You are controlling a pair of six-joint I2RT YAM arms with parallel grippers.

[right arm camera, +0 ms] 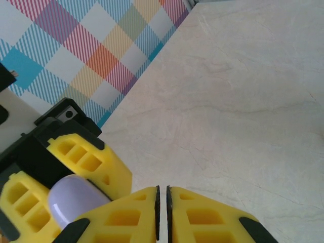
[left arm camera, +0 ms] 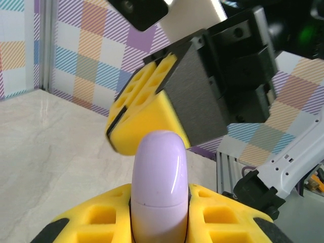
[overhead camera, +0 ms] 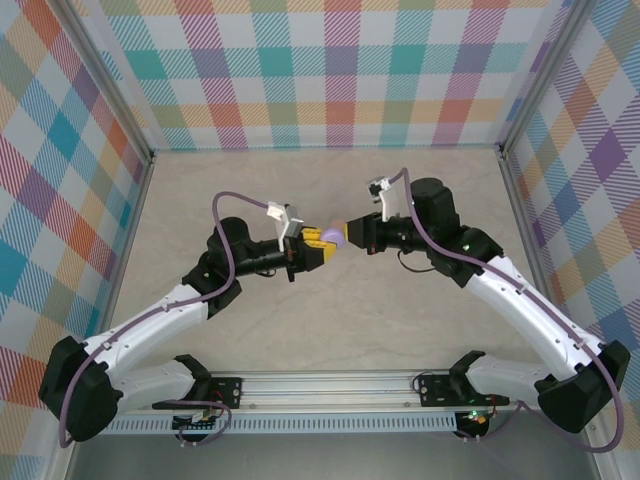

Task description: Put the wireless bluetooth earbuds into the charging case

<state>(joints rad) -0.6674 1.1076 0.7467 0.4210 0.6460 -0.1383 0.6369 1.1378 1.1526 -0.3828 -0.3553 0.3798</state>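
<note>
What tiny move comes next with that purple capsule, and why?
Likely the right gripper nudges its shut fingertips against the top of the lilac case, above the seam, to flip it open: the left gripper clamps the case, which is closed, and the right holds nothing.

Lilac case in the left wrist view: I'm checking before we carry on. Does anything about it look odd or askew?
Nothing damaged or askew. The lilac case sits squarely clamped in the left gripper, but its lid seam looks closed. The right gripper, shut and empty, is close beside it.
</note>
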